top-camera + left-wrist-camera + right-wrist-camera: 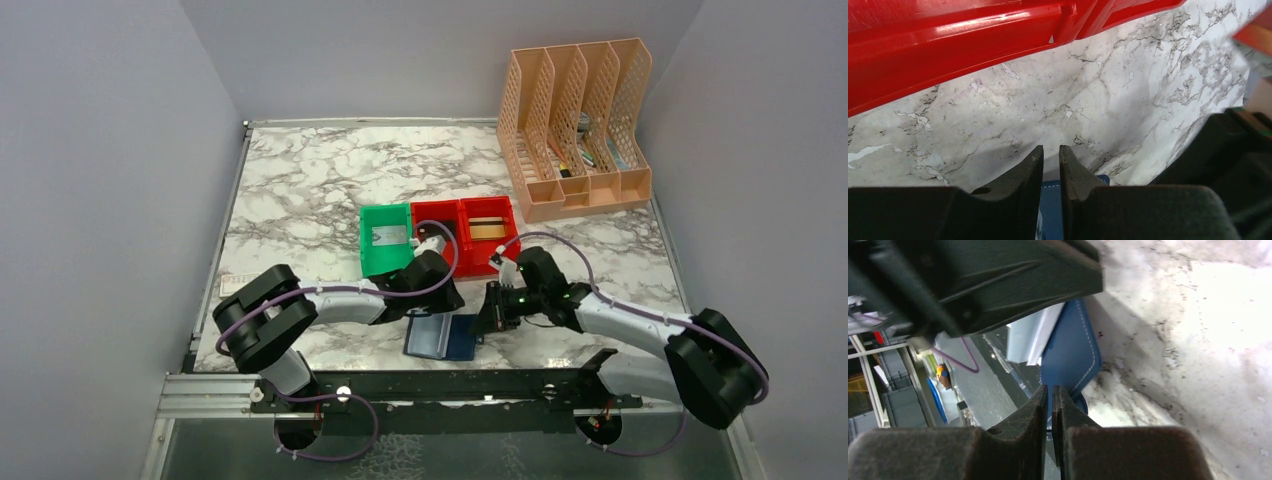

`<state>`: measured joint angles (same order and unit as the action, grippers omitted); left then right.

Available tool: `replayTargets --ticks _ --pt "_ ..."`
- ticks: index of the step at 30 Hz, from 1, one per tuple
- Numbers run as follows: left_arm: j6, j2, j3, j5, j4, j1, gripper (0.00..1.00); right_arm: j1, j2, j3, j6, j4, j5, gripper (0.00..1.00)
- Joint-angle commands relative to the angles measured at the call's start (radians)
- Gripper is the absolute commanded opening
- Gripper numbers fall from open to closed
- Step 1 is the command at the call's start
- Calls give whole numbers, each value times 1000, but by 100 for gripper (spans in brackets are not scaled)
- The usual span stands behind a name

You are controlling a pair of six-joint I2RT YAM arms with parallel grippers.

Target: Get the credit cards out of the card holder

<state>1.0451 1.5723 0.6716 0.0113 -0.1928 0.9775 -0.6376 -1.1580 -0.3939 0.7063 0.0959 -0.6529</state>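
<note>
The card holder (441, 338) lies open on the marble at the table's near edge, with a dark blue outer half and a paler grey-blue panel. My right gripper (487, 320) reaches in from the right, and in the right wrist view (1050, 387) it is shut on the holder's stitched blue edge (1073, 355). My left gripper (437, 303) hangs over the holder's far side. Its fingers (1050, 149) stand a narrow slit apart, with the blue holder (1050, 210) showing through the slit. Pale sheets (1028, 337) lie under the left gripper. I cannot tell whether they are credit cards or panels.
A green bin (385, 240) and two joined red bins (465, 232) stand just behind the grippers, and the red wall (948, 45) looms close in the left wrist view. An orange file rack (575, 130) stands at the back right. The black rail (450, 385) borders the holder's near side.
</note>
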Motion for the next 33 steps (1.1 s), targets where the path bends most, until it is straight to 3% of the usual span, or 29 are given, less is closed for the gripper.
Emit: replayTargets --ticks 1,5,11,14,21,33 --pt "-11 2 34 14 -16 4 21 -5 -127 -4 5 -74 8 9" --pt "-40 -51 29 29 42 4 27 -5 -244 -6 3 -79 77 8" --pt "-95 -237 -1 143 263 4 49 -5 -358 -9 10 -89 148 7" --pt "-92 -326 -32 160 367 4 55 -5 -391 -13 11 -100 153 6" --pt "-41 -448 -149 101 401 4 58 -5 -426 -35 4 -101 160 6" --pt "-49 -396 -145 71 439 6 56 -5 -420 -48 -1 -83 174 6"
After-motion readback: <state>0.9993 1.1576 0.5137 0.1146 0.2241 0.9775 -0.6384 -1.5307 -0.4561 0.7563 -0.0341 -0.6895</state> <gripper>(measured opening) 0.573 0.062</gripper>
